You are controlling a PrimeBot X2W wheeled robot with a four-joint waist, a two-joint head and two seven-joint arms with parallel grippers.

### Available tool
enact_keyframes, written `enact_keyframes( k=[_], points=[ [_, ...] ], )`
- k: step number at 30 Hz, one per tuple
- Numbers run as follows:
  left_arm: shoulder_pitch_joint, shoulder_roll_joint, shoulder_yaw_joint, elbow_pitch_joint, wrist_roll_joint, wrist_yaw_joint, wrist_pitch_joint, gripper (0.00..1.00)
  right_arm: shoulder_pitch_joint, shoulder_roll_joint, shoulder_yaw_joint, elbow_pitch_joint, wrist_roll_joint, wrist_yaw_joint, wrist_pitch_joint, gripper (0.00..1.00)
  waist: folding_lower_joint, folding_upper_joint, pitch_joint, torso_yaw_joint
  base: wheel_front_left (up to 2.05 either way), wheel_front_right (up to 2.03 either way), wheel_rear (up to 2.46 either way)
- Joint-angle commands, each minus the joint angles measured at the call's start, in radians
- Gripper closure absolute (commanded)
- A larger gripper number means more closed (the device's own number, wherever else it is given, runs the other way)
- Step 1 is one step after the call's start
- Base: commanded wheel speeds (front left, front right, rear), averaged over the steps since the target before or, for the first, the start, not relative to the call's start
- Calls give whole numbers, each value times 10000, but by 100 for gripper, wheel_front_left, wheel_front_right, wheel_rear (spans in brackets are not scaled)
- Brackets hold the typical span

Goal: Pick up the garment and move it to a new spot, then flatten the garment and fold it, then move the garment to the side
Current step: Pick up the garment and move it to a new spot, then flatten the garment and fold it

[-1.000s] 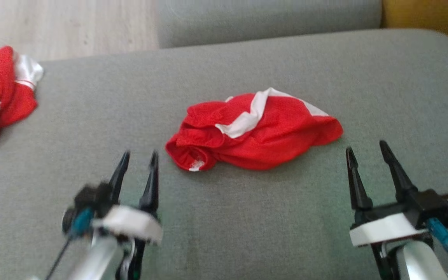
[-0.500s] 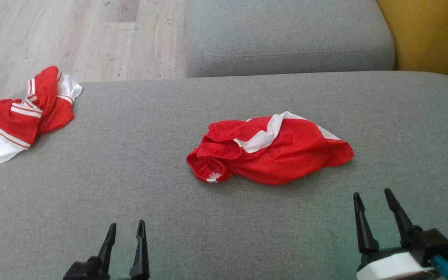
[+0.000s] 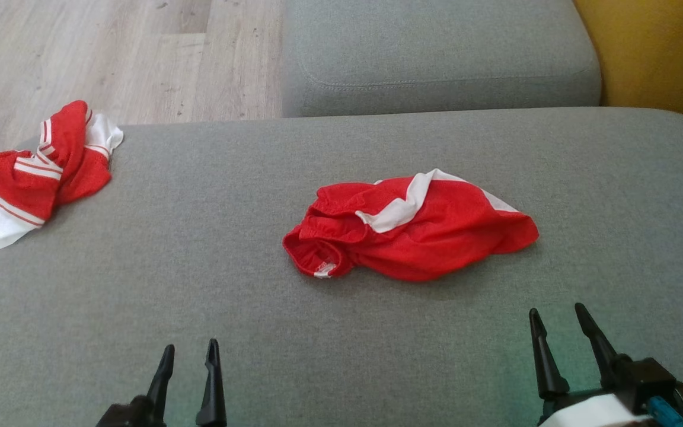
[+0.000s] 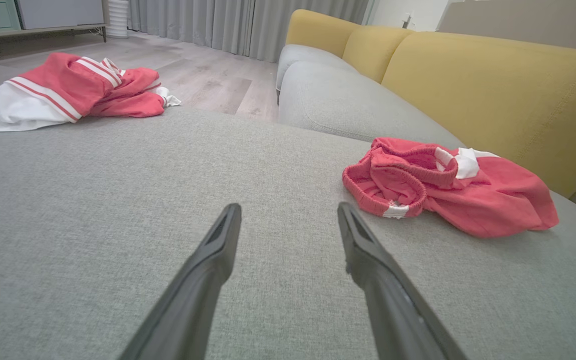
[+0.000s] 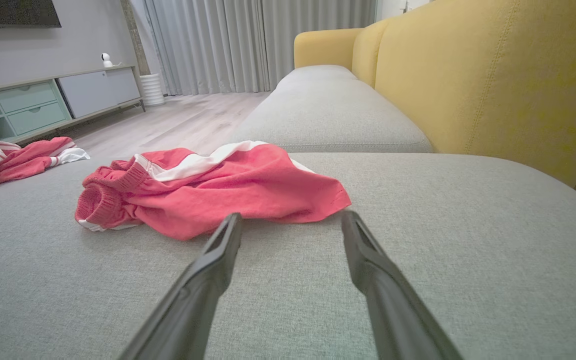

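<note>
Grey fabric, nearest: the sofa seat [image 3: 211,284] runs flat and taut under both arms.
Left gripper [image 3: 191,345]: low at the near left, jaws spread wide and holding nothing, fingers pointing up the seat. The garment lies ahead and off to its right, well apart.
Right gripper [image 3: 556,308]: low at the near right, jaws likewise wide and empty. Its tips are near the garment's closest hem, not touching.
Garment [image 3: 430,243]: red shorts with a white side stripe, crumpled in a low heap about mid-seat, a little to the right. The gathered waistband is bunched at its left end with a small white tag showing, and looser leg cloth trails to the right.
Second garment [image 3: 27,178]: a red-and-white striped piece, bunched at the seat's far left edge, well apart from the shorts.
Beyond: a further grey cushion [image 3: 436,53], a yellow backrest [image 3: 656,53] at the right and pale wood floor [image 3: 110,53] at the far left.
Step in hand: by my reading the first one, the pick-up, as nothing is grasped yet.
Next move calls for: the right arm reaching forward and down to the near hem, or the left crossing to the waistband. The jaws would close on a raised fold, not on flat seat fabric, so the cloth lifts cleanly.
</note>
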Motion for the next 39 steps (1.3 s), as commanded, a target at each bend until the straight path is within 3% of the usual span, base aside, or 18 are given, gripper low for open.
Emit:
enact_keyframes(
  k=[1, 16, 22, 27, 35, 39],
  points=[
    [-347, 30, 455, -290, 101, 60, -97, 0, -537, -58, 238, -239, 27, -7, -154, 0, 0, -1, 12, -3, 0, 0, 0],
    [-388, 115, 470, -338, 69, 162, -39, 0, -646, -58, 215, -327, -92, -7, -192, 0, 0, -1, 213, -51, 0, 0, 0],
    [-1331, 47, 149, -636, 375, 156, 369, 0, -1051, -58, 224, -593, -260, -7, -151, 0, 0, -1, 775, -180, 0, 0, 0],
    [-3190, -397, -537, -306, 702, -202, 1242, 0, -1619, -58, 319, -771, -406, -7, -99, 0, 0, -1, 1426, -488, 0, 0, 0],
    [-5511, -1275, -1494, 1384, 598, -1065, 2940, 0, -2143, -58, 516, -803, -412, -7, -105, 0, 0, -1, 2157, -1238, 0, 0, 0],
    [-5924, -1403, -1590, 1919, 470, -1118, 3392, 0, -2238, -58, 476, -763, -361, -7, -131, 0, 0, -1, 2356, -1532, 0, 0, 0]
  ],
)
